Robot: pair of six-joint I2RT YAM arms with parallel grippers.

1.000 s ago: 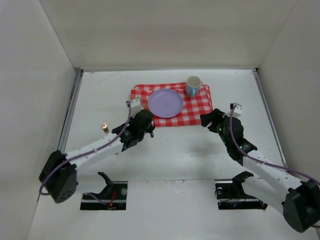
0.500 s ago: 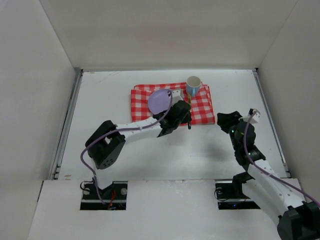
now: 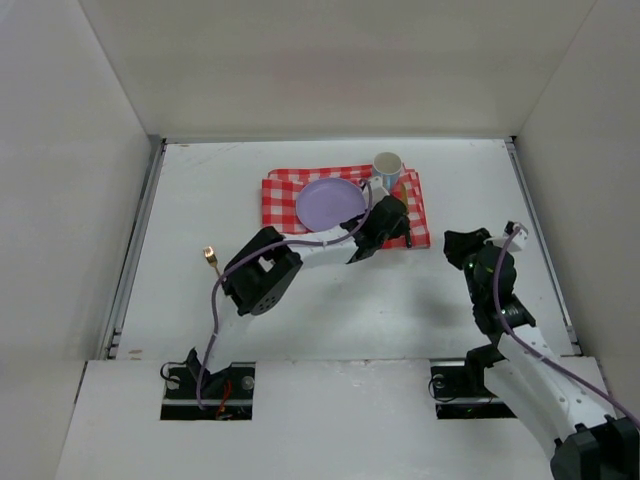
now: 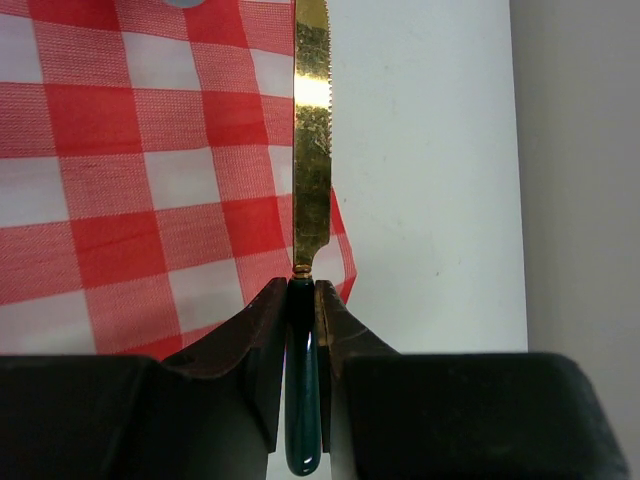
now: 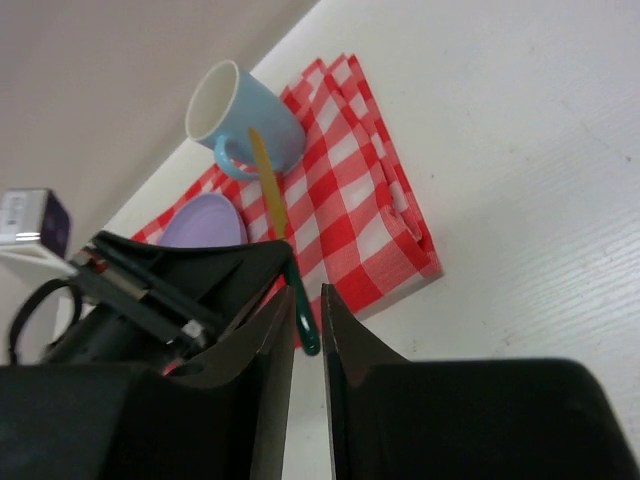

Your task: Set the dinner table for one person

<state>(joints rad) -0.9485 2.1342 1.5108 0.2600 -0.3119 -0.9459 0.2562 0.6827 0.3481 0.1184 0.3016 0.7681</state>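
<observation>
Currently left pincer (image 4: 303, 292) clamped on knife (image 4: 311, 150) over cloth (image 4: 150, 180); right pincer (image 5: 308, 296) together, empty.

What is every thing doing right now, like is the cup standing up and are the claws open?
mug: upright, on the cloth.
plate: empty, flat on the cloth.
cloth: folded, lying on the dinner table.
knife: gripped by its green handle, blade over the cloth's edge.
left gripper: shut on the knife.
right gripper: jaws nearly together, holding nothing.
</observation>
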